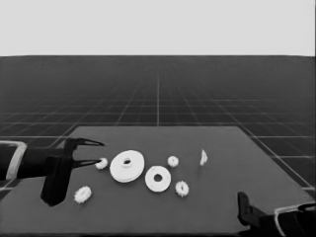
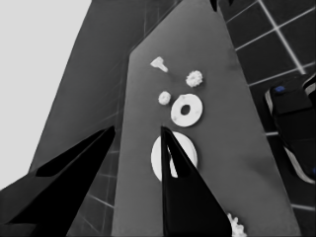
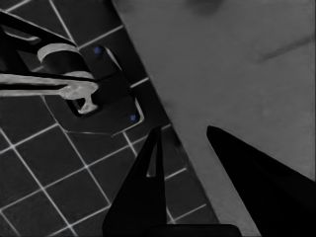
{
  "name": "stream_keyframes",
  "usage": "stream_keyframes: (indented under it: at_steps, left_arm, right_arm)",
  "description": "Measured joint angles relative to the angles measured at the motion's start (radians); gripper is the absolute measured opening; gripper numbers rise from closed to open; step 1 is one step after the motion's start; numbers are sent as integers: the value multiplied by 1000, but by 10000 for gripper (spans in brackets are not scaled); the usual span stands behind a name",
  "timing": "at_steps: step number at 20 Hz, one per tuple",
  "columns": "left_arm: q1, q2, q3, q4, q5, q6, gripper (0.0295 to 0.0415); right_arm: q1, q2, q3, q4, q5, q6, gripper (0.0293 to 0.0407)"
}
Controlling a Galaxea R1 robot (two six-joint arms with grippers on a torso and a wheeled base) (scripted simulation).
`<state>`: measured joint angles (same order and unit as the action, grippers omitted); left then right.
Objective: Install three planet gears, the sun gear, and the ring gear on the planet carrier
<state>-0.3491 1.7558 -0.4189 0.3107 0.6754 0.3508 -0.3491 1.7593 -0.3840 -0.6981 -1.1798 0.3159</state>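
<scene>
The ring gear, the larger round part (image 1: 127,166) (image 2: 191,154), lies left of centre on the table. Right of it, and nearer, lies the planet carrier, the smaller round part (image 1: 158,178) (image 2: 186,109), with nothing on it. Small toothed gears lie loose: one (image 1: 101,163) by the left gripper's lower fingertip, not held, one (image 1: 83,194) at the near left, one (image 1: 173,161) (image 2: 164,98) behind the carrier, one (image 1: 181,188) (image 2: 195,78) to its right. I cannot tell which is the sun gear. My left gripper (image 1: 98,152) (image 2: 138,129) waits open at the table's left end. My right gripper (image 3: 184,129) is parked open off the table's near right corner.
A thin white piece (image 1: 203,157) (image 2: 159,63) stands right of the gears. The right arm (image 1: 252,215) shows at the lower right corner. Dark machinery with blue lights (image 3: 98,94) (image 2: 291,118) sits past the table's edge over the floor grid.
</scene>
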Motion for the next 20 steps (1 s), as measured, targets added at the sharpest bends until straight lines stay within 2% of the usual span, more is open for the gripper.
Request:
stream_keyframes:
  at_steps: [1,2,3,4,5,6,7,8,9,11,14,15,16,20]
  left_arm:
    - [71,-3,71,-73,49,-3,295]
    - [45,-2,43,-44,30,-2,297]
    - [29,-1,25,-26,18,-1,314]
    - [20,-1,15,-15,11,-1,347]
    - [221,-49,-4,410,351,-485,386]
    - [317,57,-94,390,690,-956,404]
    - [343,157,-238,208,797,-1190,399]
    - [357,210,-364,75,802,-1294,392]
    - [366,240,-454,-7,794,-1337,388]
    - [375,272,-552,-88,784,-1362,385]
    - [378,288,-603,-123,780,-1366,385]
    - [477,309,-645,-39,723,-1359,385]
    - [540,329,-683,7,688,-1353,385]
    - [608,362,-746,54,641,-1341,385]
  right_arm:
    - [-54,14,53,76,23,-3,293]
    - [-34,8,29,45,14,-2,308]
    - [-22,5,16,26,8,-1,337]
    - [-15,3,8,16,4,-1,368]
    - [-11,1,3,9,2,0,380]
    - [-9,1,1,6,1,0,383]
    - [-7,0,-1,4,1,0,384]
    - [-7,0,-2,2,0,0,384]
    - [-6,0,-2,2,0,0,385]
    - [-6,0,-3,1,0,0,385]
    - [-6,0,-3,1,0,0,385]
    - [-6,0,-3,0,0,0,385]
    - [-6,0,-3,0,0,0,385]
    - [-6,0,-3,0,0,0,385]
